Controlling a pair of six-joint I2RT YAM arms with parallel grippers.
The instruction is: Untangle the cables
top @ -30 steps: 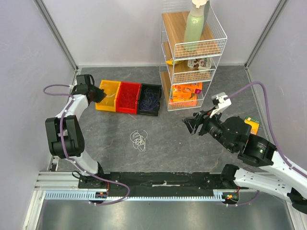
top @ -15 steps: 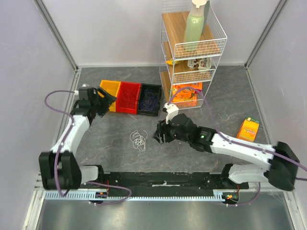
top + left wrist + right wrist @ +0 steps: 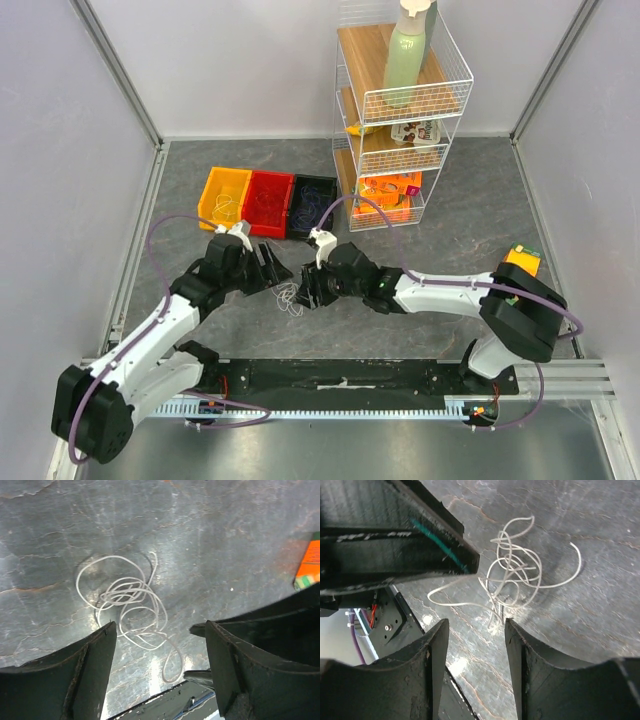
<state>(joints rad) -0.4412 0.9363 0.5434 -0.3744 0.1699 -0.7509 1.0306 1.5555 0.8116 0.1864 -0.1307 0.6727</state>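
Now, both pincers open at the loose white cable

You have the white cable (image 3: 290, 293) lying flat on the grey table (image 3: 470, 190), a small clump of tangled loops with a few strands trailing out. It sits near the front middle of the table, well apart from the bins. In the left wrist view the clump (image 3: 127, 605) lies ahead of the fingers and a little to one side, with one loop reaching back into the gap between them. In the right wrist view it (image 3: 512, 575) lies just beyond the fingertips.

Your left pincer (image 3: 272, 270) is low beside the clump on its left, jaws wide apart with nothing gripped (image 3: 157, 630). Your right pincer (image 3: 308, 285) is at the clump's right side, jaws also apart and gripping nothing (image 3: 476, 625). The two pincers face each other across the cable, close together. Whether either tip touches a strand, you cannot tell.

Further back stand three bins touching in a row: a yellow bin (image 3: 224, 198) with a white wire in it, a red bin (image 3: 268, 203) and a black bin (image 3: 312, 207) holding purplish cables (image 3: 315, 212). Just right of them is a wire shelf rack (image 3: 395, 110) with a green bottle (image 3: 408, 50) on its top shelf.
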